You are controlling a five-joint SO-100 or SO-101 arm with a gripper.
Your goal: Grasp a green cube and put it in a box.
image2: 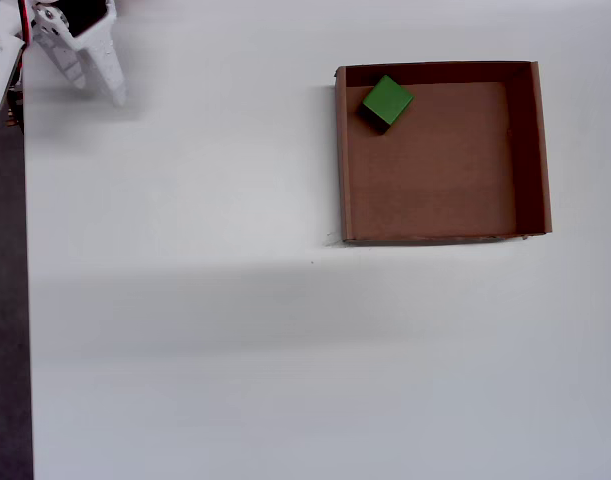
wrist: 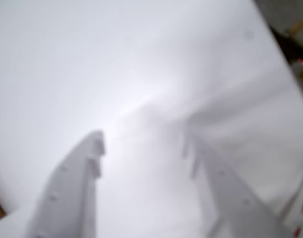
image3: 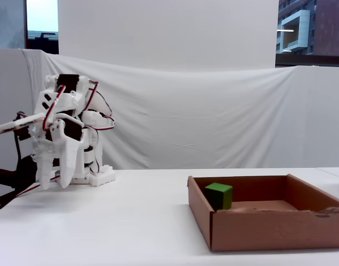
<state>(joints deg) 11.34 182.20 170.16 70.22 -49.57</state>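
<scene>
White table [image2: 235, 350] with cloth hanging behind it, brown cardboard box [image2: 525, 150] at overhead view's upper right, white arm [image3: 66, 138] folded back at far left, gripper [wrist: 144, 144] spread apart and empty, green cube [image2: 387, 100] resting in box's top-left corner.

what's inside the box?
Only the green cube, resting on the box bottom in the top-left corner of the overhead view. Rest of the bottom is bare; nothing hidden except under the cube.

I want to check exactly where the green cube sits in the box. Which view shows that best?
The overhead view: the green cube lies in the box, at its upper-left corner. The fixed view shows the cube partly behind a wall. The wrist view misses it.
</scene>
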